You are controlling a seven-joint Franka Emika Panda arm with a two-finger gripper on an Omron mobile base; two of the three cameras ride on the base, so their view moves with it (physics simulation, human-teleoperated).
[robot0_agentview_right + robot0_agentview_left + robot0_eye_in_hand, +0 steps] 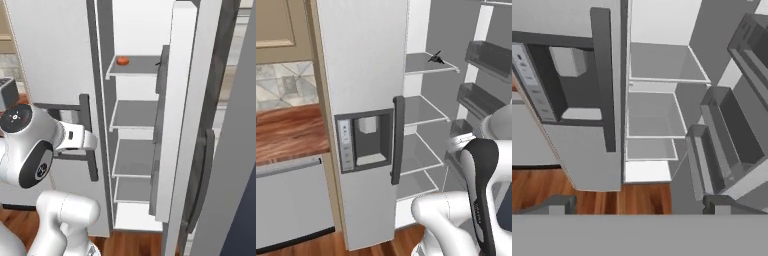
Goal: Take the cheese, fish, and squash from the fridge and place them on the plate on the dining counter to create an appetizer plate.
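Inside fridge (363, 60), 1 fish (436, 58), 1 squash (122, 60)

Reddish wood countertop (286, 132) over a pale grey drawer front (291, 200), patterned tile backsplash (286, 85), wood floor (587, 195).

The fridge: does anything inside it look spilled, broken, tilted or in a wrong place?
Nothing stands out. The fridge has its right door open; its white shelves sit level. The fish and the squash lie on the upper shelf, nothing spilled.
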